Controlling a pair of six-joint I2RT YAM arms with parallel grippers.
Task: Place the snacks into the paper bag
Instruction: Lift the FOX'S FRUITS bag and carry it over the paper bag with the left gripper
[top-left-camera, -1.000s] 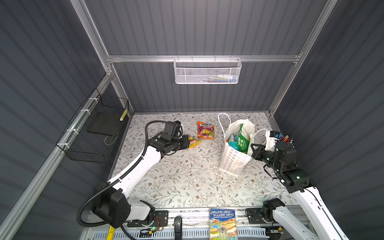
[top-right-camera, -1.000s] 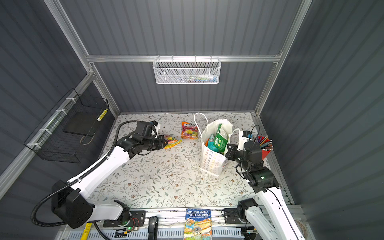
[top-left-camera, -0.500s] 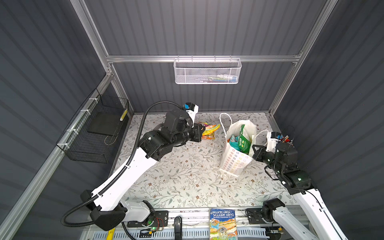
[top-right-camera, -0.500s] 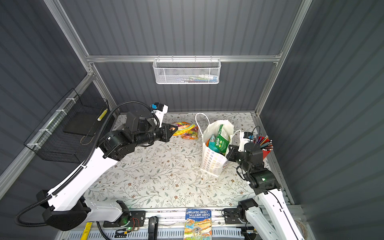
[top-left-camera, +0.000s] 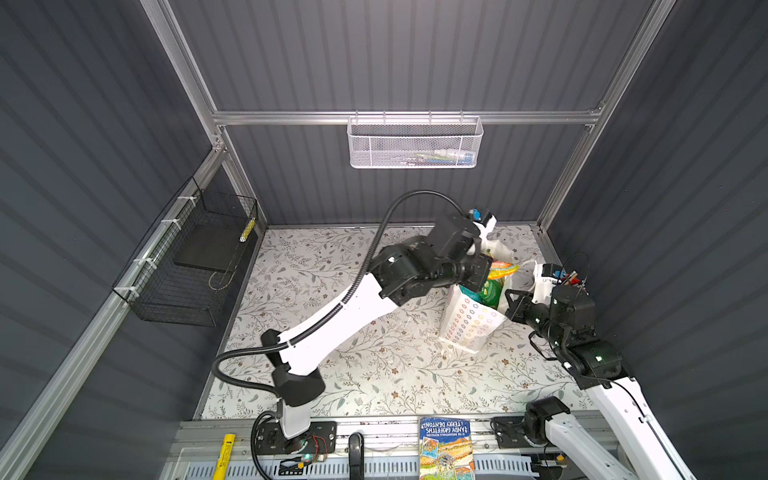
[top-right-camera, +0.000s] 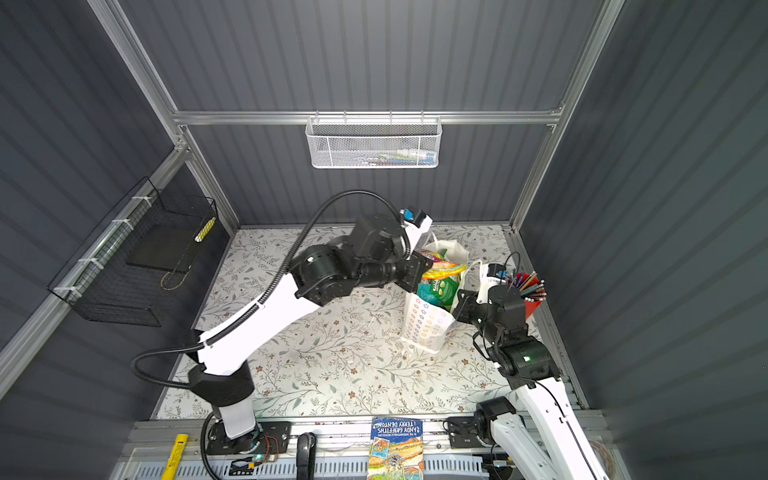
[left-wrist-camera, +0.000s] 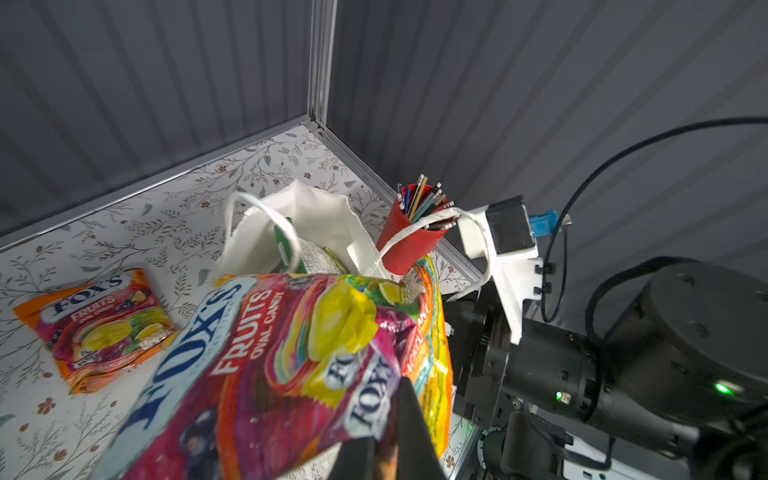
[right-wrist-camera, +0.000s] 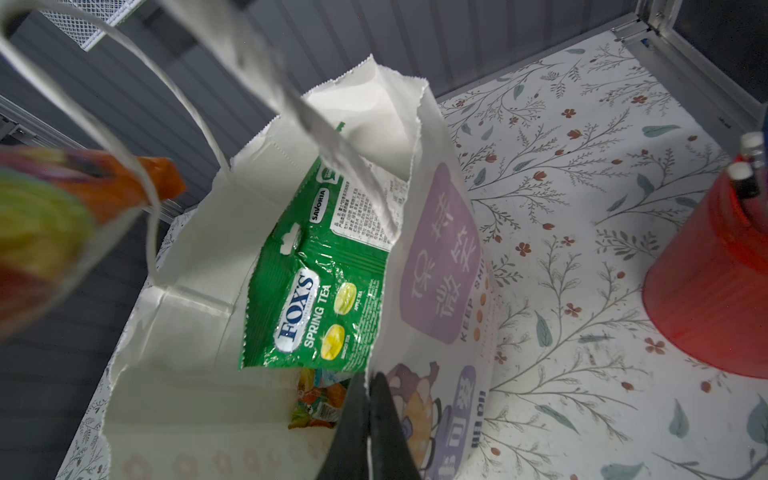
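The left gripper (left-wrist-camera: 386, 432) is clamped on one bottom corner of a FOX'S Fruits Oval Candy packet (left-wrist-camera: 291, 353), which hangs in the air over the open mouth of the paper bag (top-left-camera: 469, 324). The right gripper (right-wrist-camera: 368, 390) is pinched shut on the bag's near rim, holding the mouth apart. The packet looks like a light, glossy, crinkled film pouch with loose sweets inside. It will likely sag and swing from a corner hold and could slip, so the flat sealed edge seems the surest place to grip it. The bag is thin paper with cord handles, so it should crease or tip easily, and pulling on the rim risks tearing it. Inside it a green packet (right-wrist-camera: 316, 291) reads "FOX'S SPRING TEA" and "SAVORIA". A small bright packet (right-wrist-camera: 320, 399) lies beneath, its print too small to read. The bag's outer face carries Chinese characters on a lilac patch and "KEEP SM…". A second FOX'S Fruits packet (left-wrist-camera: 99, 324) lies flat on the floral table near the bag, and a red pencil cup (left-wrist-camera: 409, 245) stands just beside it. By the front rail a book (top-left-camera: 445, 446) reads "ANDY GRIFFITHS TERRY DENTON".
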